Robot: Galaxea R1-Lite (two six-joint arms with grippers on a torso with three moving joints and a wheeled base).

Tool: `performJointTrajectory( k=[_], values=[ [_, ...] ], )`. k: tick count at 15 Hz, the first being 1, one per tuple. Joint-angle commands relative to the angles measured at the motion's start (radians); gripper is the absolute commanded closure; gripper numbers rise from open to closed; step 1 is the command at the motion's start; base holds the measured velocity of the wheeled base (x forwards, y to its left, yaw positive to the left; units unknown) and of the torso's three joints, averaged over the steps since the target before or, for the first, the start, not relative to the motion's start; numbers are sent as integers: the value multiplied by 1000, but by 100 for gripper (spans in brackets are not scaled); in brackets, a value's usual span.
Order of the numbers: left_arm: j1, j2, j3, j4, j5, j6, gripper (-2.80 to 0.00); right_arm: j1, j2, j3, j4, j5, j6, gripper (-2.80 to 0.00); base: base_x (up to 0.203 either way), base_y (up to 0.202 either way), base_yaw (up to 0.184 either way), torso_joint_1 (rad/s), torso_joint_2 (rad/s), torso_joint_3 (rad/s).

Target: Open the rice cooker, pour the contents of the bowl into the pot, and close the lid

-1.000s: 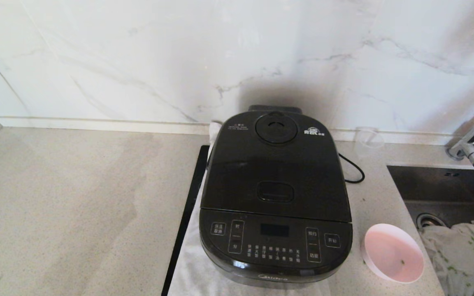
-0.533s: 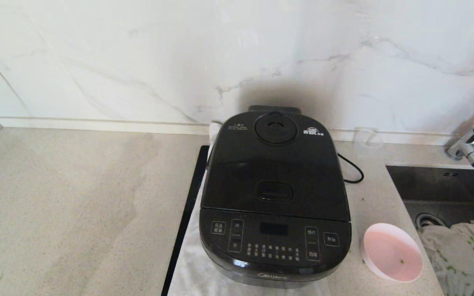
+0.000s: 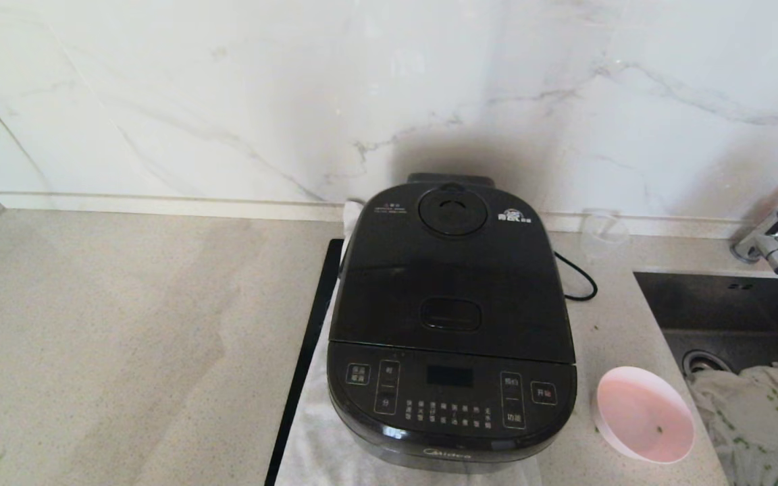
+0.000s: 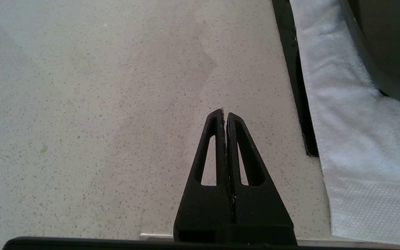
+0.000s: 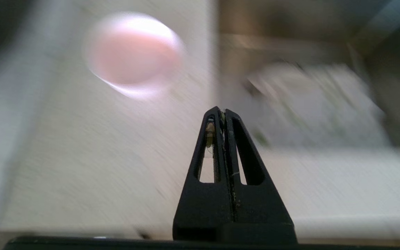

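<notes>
Lid (image 3: 451, 270) of the rice cooker (image 3: 452, 324) unchanged, down; bowl (image 3: 644, 414) right of it near-empty; my right tool (image 5: 223, 113) and left tool (image 4: 225, 114) pinched narrow, empty—task looks finished.

Lots of bare counter (image 3: 125, 324) left of the cooker (image 3: 452, 324); on the right, bowl (image 3: 644, 424) and sink (image 3: 733, 317) (towel inside) crowd it.

Almost nothing has changed; the bowl (image 3: 644, 414) sits where it did a second ago
</notes>
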Motion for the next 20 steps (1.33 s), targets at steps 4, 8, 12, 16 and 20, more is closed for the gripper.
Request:
performJointTrajectory(
  k=[4, 8, 12, 16, 20],
  values=[
    [0, -1, 0, 0, 0, 0, 0, 0, -9, 163, -263, 164, -30, 0, 0, 0, 0, 0, 0, 0],
    [0, -1, 0, 0, 0, -1, 0, 0, -7, 163, -253, 176, -61, 0, 0, 0, 0, 0, 0, 0],
    [0, -1, 0, 0, 0, -1, 0, 0, -5, 162, -258, 174, -61, 0, 0, 0, 0, 0, 0, 0],
    [0, -1, 0, 0, -1, -1, 0, -1, 6, 161, -258, 176, -60, 0, 0, 0, 0, 0, 0, 0],
    [0, -1, 0, 0, -1, -1, 0, 0, -4, 162, -265, 173, -16, 0, 0, 0, 0, 0, 0, 0]
  ],
)
